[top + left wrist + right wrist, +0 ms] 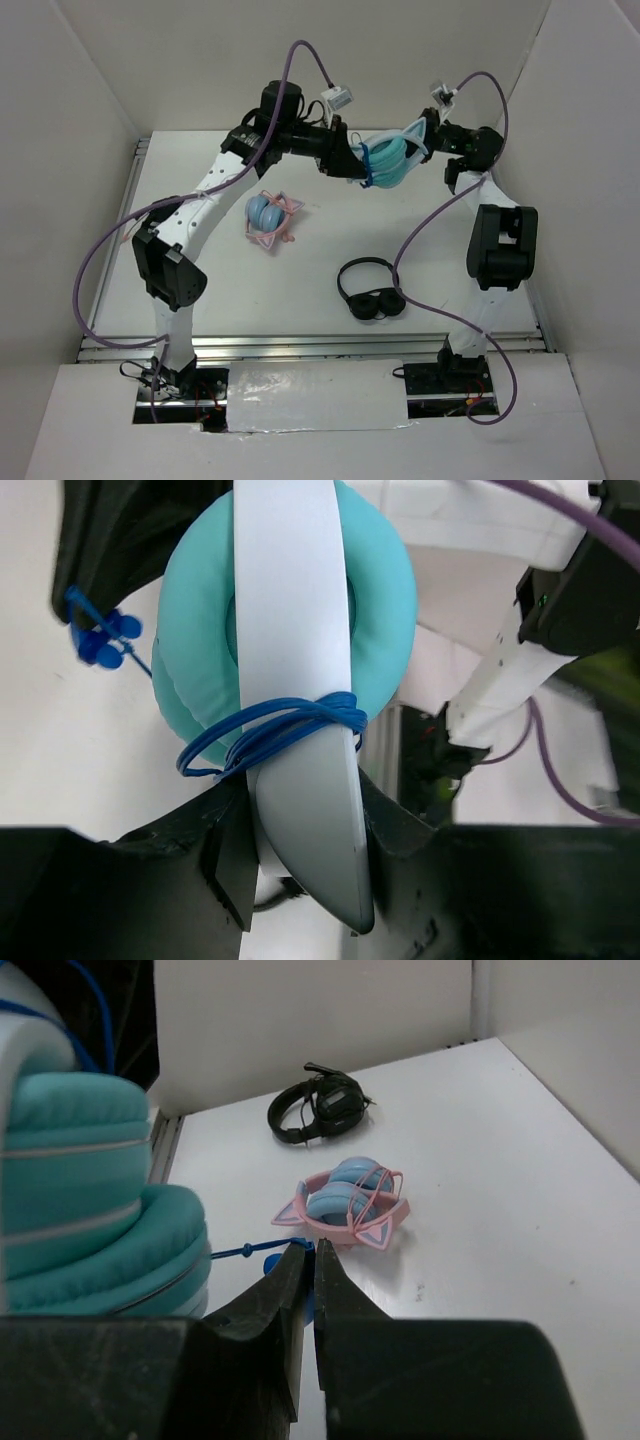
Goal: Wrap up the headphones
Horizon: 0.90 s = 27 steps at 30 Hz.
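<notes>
From above, the headphones point(392, 158) hang in the air over the far part of the counter point(300, 300), near the back wall point(330, 70), and both arms meet there. The left gripper point(358, 165) comes at them from the left and the right gripper point(432, 140) stands just beside them on the right. A pink pair point(268, 218) lies on the counter under the left arm's reach, well apart from a black headset point(370, 298) nearer the bases. Bare counter runs between those two and along the near edge. Side walls close the space in on the left and right.

In the left wrist view, the black fingers point(400, 830) are clamped on the white headband, one on each side. The two teal cups sit stacked past them, filling the upper middle. A blue cable point(285, 728) loops several times around the band and cups, just above the fingertips. Its small plug point(100, 642) hangs at the left, touching the tip of a dark shape in the upper corner.

In the right wrist view, the fingers point(285, 1290) are drawn together with only a thin slit between them, and the cable runs from the teal cups at the left edge straight into their tips, apparently pinched there. Beyond the tips, the pink pair and the black headset lie apart on open white counter, with the wall behind them.
</notes>
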Each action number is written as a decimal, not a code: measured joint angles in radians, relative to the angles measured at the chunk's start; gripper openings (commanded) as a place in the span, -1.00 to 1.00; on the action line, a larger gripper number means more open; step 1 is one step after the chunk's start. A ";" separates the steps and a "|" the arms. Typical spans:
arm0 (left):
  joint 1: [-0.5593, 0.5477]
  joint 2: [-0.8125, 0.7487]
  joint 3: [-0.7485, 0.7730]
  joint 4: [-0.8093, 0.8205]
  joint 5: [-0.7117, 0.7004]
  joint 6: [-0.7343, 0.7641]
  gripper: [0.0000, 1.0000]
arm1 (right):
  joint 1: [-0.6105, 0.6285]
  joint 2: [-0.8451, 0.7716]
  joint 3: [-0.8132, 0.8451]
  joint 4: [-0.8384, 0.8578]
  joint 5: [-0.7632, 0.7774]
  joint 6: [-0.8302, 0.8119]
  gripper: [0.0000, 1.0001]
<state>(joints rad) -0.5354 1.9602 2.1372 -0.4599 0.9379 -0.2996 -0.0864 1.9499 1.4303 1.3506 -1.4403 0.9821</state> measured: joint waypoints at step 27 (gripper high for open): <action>-0.185 -0.063 0.060 -0.147 -0.400 0.397 -1.00 | 0.012 -0.079 0.264 -0.015 -0.129 0.033 -1.00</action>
<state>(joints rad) -0.7208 1.8973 2.1975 -0.6067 0.5377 0.0978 -0.0746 1.8713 1.6943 1.3357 -1.5688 1.0149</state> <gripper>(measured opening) 0.444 0.082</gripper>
